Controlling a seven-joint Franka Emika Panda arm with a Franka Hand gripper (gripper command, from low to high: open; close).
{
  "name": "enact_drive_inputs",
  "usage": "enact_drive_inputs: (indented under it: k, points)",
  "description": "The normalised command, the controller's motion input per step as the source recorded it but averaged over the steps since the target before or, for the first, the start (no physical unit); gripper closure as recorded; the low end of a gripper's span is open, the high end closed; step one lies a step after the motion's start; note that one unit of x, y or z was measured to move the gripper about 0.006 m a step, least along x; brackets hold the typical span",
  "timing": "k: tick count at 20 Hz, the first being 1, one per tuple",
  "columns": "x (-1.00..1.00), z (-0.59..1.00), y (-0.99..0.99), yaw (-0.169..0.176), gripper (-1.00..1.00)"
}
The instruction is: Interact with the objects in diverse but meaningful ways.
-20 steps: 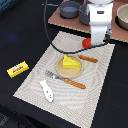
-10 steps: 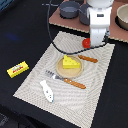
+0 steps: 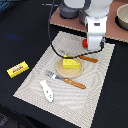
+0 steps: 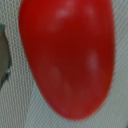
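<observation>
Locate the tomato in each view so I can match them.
Exterior view: tomato peeks out as a red sliver behind the arm, at the mat's far edge.
Wrist view: tomato fills nearly the whole picture.
Shared landmark: the woven mat beneath it.

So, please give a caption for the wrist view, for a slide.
Close-up of the red tomato above the woven mat.

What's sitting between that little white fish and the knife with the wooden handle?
In the exterior view, the fork and the tan plate holding the cheese wedge lie between the white fish and the knife.
</observation>
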Motion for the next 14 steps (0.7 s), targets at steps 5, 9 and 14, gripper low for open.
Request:
enact_drive_inputs:
  k: [5,9,14]
  points:
    - [0.00,0.03,0.27,0.074,1.00]
    - [0.03,0.61,0.17,0.056,1.00]
    - [-0.02,0.72,0.08,0.056,1.00]
